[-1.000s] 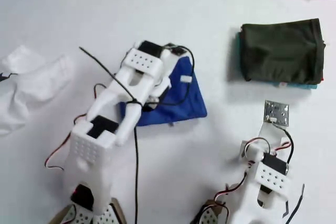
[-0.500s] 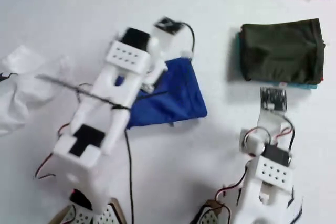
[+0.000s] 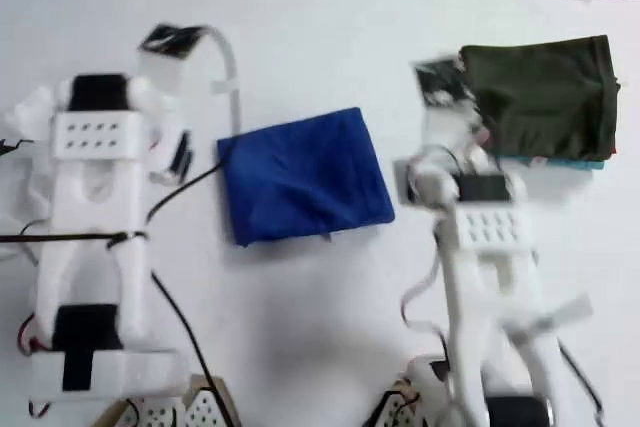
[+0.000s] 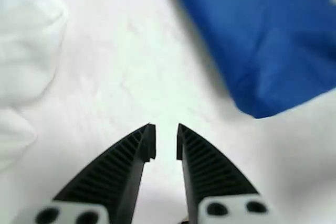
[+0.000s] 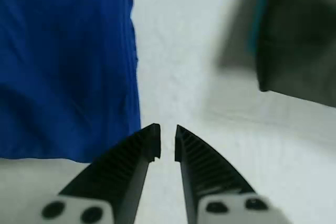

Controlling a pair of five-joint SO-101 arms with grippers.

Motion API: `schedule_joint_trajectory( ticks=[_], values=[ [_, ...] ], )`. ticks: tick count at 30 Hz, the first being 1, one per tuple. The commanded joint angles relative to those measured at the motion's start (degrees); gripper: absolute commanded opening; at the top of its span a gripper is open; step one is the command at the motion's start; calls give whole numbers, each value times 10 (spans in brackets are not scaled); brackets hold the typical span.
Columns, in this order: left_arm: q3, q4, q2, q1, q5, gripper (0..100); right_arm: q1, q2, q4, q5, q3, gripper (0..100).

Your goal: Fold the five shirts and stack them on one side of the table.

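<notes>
Blue shirt (image 3: 305,175) apparently folded, awaiting stacking: left gripper (image 4: 165,141) and right gripper (image 5: 167,142), both narrowly parted and empty, should next carry it onto the dark green stack (image 3: 538,95).

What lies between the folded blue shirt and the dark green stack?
Bare table, with the right claw above the gap between blue shirt and dark green stack; the right wrist view shows it.

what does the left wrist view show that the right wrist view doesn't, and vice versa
Left wrist: a crumpled white shirt. Right wrist: a folded green shirt with a teal edge beside it. Both: the blue shirt on the white table, and that arm's own jaws, a little apart, holding nothing.
</notes>
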Motion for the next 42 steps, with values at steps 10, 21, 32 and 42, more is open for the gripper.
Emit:
schedule_joint_trajectory(
  ticks=[10, 21, 32, 42],
  values=[
    [243, -133, -125, -103, -7, 98, -42, 485, 206, -35, -501, 274],
    [252, -135, -142, -102, -7, 98, -116, 650, 385, -35, -831, 269],
    [252, -133, -142, -103, -7, 98, -77, 774, 392, -28, -842, 272],
    [252, -135, -142, -103, -7, 98, -140, 858, 398, 21, -847, 272]
  ],
)
